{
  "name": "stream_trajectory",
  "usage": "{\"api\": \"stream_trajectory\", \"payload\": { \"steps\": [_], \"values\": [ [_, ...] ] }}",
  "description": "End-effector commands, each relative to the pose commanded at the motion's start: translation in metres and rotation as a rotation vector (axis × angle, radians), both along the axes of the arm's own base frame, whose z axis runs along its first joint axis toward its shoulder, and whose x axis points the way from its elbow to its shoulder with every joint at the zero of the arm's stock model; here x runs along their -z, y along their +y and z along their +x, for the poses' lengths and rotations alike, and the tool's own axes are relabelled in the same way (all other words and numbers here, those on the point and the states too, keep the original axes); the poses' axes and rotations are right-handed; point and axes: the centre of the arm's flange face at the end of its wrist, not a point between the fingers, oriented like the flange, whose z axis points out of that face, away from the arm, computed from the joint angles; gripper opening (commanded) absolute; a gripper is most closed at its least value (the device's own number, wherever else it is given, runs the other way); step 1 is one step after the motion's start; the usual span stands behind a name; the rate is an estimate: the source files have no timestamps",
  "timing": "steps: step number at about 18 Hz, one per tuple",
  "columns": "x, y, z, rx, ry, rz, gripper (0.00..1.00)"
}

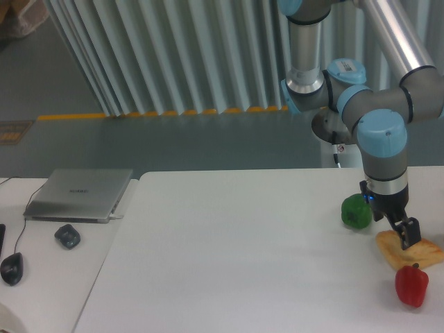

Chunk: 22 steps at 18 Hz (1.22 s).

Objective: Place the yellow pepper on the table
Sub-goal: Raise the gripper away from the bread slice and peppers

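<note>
No glossy yellow pepper shows in the camera view; it is hidden or out of view. My gripper point(406, 239) hangs at the right side of the large white table point(243, 250), with its dark fingers pointing down. The fingertips are well above the table, in the view lined up with the top edge of a flat yellow-orange slab point(416, 255) that lies on the table. The jaws are open and hold nothing. A green bell pepper point(356, 211) sits just left of the gripper. A red bell pepper point(412, 286) sits just in front of the slab.
A narrower white desk point(48, 277) at the left holds a closed grey laptop point(80, 194) and two mice point(67, 236) point(12, 268). The arm's base column point(305, 48) stands behind the table's far right edge.
</note>
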Motion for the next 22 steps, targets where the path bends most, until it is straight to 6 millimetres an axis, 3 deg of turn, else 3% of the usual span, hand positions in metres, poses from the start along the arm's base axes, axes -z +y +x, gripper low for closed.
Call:
{"api": "stream_trajectory", "payload": {
  "steps": [6,7,9,17,22],
  "values": [
    [-0.009,-0.002,-0.01,-0.014,0.027,0.014,1.0],
    [-0.004,-0.01,-0.016,-0.019,0.018,0.013,1.0],
    [-0.018,-0.023,-0.025,-0.043,0.035,0.027,1.0],
    [-0.04,-0.075,-0.074,-0.076,0.032,0.084,1.0],
    [-0.04,-0.11,-0.104,0.072,0.01,0.083,1.0]
  ]
}}
